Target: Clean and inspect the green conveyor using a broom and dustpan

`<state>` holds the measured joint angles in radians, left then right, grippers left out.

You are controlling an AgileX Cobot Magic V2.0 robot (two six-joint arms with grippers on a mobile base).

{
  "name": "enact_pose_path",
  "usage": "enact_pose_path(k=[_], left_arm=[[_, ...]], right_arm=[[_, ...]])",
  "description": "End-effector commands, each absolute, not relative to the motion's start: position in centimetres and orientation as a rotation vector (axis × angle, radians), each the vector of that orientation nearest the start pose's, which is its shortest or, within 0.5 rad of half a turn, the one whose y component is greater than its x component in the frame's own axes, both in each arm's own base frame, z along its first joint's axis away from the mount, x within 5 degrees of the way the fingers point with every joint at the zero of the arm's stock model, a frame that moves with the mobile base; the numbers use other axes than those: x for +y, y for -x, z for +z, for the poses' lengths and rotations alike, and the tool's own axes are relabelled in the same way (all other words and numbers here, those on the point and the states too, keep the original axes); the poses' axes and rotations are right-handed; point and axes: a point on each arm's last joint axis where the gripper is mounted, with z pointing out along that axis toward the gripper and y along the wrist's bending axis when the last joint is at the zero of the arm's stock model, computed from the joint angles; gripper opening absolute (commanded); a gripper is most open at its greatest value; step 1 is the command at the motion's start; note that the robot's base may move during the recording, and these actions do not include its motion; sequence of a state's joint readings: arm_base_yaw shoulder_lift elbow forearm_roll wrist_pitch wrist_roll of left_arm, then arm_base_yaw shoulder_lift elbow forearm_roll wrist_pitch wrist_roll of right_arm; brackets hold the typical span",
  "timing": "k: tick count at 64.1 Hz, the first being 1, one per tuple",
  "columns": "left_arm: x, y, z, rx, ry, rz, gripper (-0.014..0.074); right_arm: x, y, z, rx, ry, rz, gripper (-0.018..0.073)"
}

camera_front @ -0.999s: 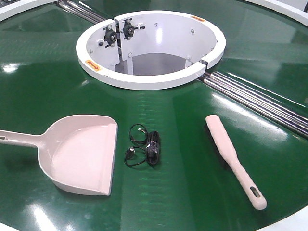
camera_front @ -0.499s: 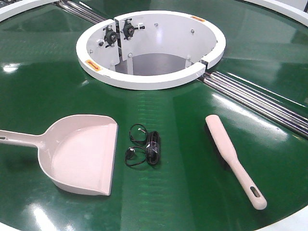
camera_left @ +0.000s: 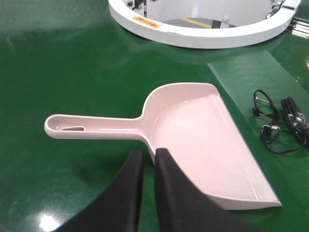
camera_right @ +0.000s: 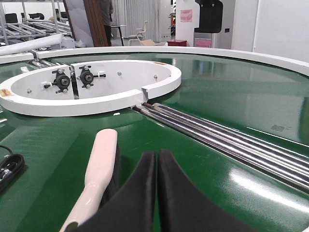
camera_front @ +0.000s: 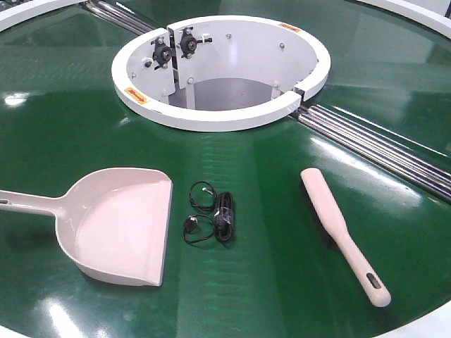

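The green conveyor [camera_front: 275, 204] fills the front view. On it at the left lies the pale pink dustpan [camera_front: 120, 225], handle pointing left, its mouth facing right. The broom [camera_front: 342, 232] rests at the right, handle end toward the near edge. Neither gripper shows in the front view. In the left wrist view my left gripper [camera_left: 149, 152] hovers just before the dustpan [camera_left: 203, 135], where handle meets pan, jaws nearly together and holding nothing. In the right wrist view my right gripper [camera_right: 157, 153] is shut and empty, just right of the broom [camera_right: 104, 159].
A coiled black cable [camera_front: 211, 215] lies between dustpan and broom, and shows as the cable [camera_left: 282, 123] right of the pan. The white ring [camera_front: 218, 116] surrounds the central opening behind. Silver rails [camera_front: 373, 144] run diagonally at the right, past the broom.
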<state>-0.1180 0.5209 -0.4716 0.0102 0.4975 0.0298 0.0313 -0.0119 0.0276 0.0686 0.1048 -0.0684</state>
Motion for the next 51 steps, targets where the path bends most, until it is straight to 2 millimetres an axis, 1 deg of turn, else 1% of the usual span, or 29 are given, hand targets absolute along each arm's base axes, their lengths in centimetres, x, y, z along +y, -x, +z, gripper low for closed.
enact_pose_path(k=[1, 12, 17, 34, 44, 51], left_arm=[[-1.3, -11.06, 30.16, 1.966, -0.136, -0.063, 0.0169], [-1.28, -11.24, 29.87, 1.996, -0.145, -0.05, 0.0344], [-1.29, -11.25, 29.89, 1.994, -0.144, -0.052, 0.0388], [-1.33, -11.29, 29.98, 1.983, -0.136, -0.063, 0.0398], [-1.8, -11.19, 29.92, 1.997, -0.069, -0.18, 0.0398], [-1.85, -11.27, 29.88, 2.005, -0.103, -0.165, 0.0398]], right_arm=[[0.16, -5.59, 20.15, 1.518, 0.025, 0.016, -0.0008], [0.16, -5.59, 20.15, 1.518, 0.025, 0.016, -0.0008], [0.16, -5.59, 20.15, 1.518, 0.025, 0.016, -0.0008], [0.16, -5.59, 20.15, 1.518, 0.025, 0.016, -0.0008], [0.16, -5.59, 20.15, 1.518, 0.025, 0.016, -0.0008], [0.16, -5.59, 20.15, 1.518, 0.025, 0.016, -0.0008]])
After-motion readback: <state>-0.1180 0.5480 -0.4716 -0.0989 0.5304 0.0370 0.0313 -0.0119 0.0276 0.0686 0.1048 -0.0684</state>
